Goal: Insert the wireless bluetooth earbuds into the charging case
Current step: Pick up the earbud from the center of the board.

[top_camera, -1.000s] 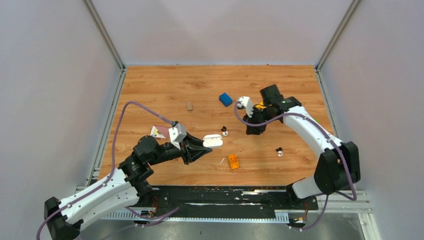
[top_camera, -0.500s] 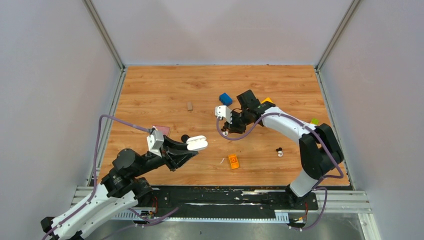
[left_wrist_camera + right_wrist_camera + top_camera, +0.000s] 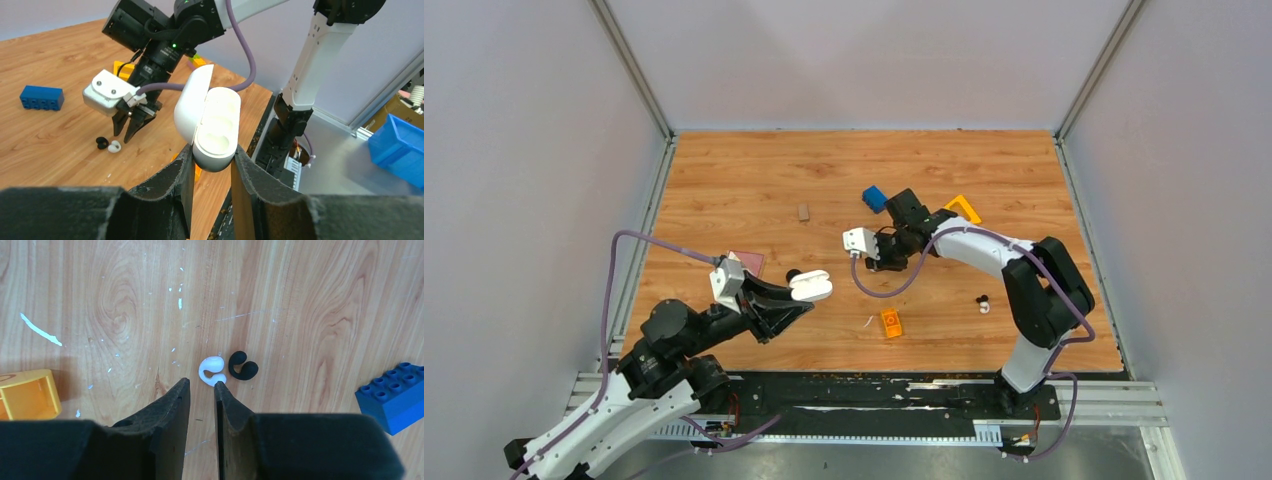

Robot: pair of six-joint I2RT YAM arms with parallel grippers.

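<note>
My left gripper (image 3: pixel 796 300) is shut on the white charging case (image 3: pixel 811 286) and holds it above the table with its lid open. The left wrist view shows the case (image 3: pixel 216 122) between my fingers, its white inside empty. My right gripper (image 3: pixel 882 262) is slightly open and empty, tips just above the table. In the right wrist view one black and one white earbud (image 3: pixel 225 368) lie just past the fingertips of that gripper (image 3: pixel 201 385), touching neither. They also show in the left wrist view (image 3: pixel 108 145). A second pair of earbuds, one black and one white, lies to the right.
An orange block (image 3: pixel 890 322) lies near the front, also at the left of the right wrist view (image 3: pixel 27 395). A blue brick (image 3: pixel 875 198) and a yellow piece (image 3: pixel 964 208) lie behind the right gripper. A small brown block (image 3: pixel 804 211) and a dark red card (image 3: pixel 749 262) lie to the left.
My right gripper has swung left and come down over the earbuds in the middle. My left arm has drawn back towards the left front, lifting the open case.
</note>
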